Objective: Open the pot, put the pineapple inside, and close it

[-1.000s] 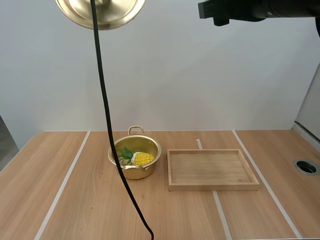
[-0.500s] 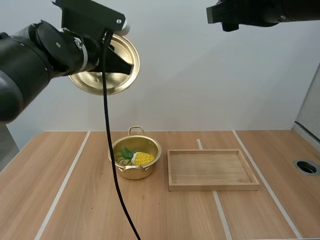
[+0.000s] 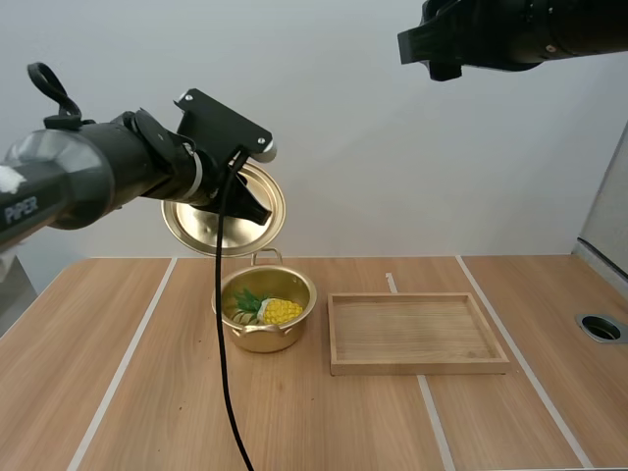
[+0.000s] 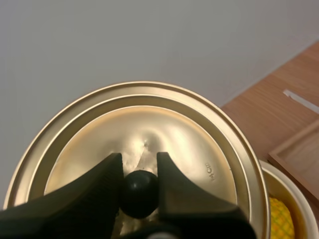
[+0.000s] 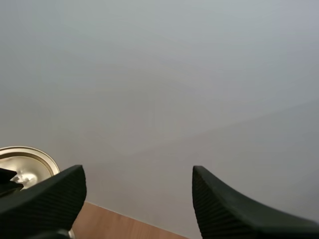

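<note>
Gold lid (image 4: 189, 129) knob (image 4: 139, 193) half hidden, pinched between left fingers (image 4: 99, 189).

The lid (image 4: 192, 132) is held above the pot (image 4: 287, 187).

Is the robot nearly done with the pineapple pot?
Nearly. Done: the pot is open and the pineapple lies inside. In hand: the left tool pinches the lid by its knob, above the pot. Left: setting the lid on the pot.
</note>
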You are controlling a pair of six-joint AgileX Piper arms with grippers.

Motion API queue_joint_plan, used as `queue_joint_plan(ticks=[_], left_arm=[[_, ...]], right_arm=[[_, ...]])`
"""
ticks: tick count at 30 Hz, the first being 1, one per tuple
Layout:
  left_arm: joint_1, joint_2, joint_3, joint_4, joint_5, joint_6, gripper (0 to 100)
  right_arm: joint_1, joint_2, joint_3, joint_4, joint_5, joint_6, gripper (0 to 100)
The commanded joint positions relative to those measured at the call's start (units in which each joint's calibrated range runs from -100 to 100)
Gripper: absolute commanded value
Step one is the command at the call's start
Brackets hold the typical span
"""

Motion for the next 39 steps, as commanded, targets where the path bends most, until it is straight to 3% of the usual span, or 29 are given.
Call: queue_joint_plan(ticks=[1,12,23,39], left_arm=[[-0.09,3.2,0.0,-4.9,4.9,5.0,0],[-0.09,14.3,-0.2,-8.1,13.9,7.8,0],[-0.09,20.0,-0.3,-12.8,12.5,10.4,0],[-0.09,22.9,-0.3,-13.1,11.4,9.8,1]], right_arm=[[-0.3,-2.1,-0.2,-1.8,0.6,0.1,100],[-0.3,-4.2,-0.2,-5.9,2.0,0.1,100],[-0.3,-4.2,-0.2,-7.0,2.0,0.1,100],[-0.3,-4.2,-0.2,-7.4,2.5,0.1,100]])
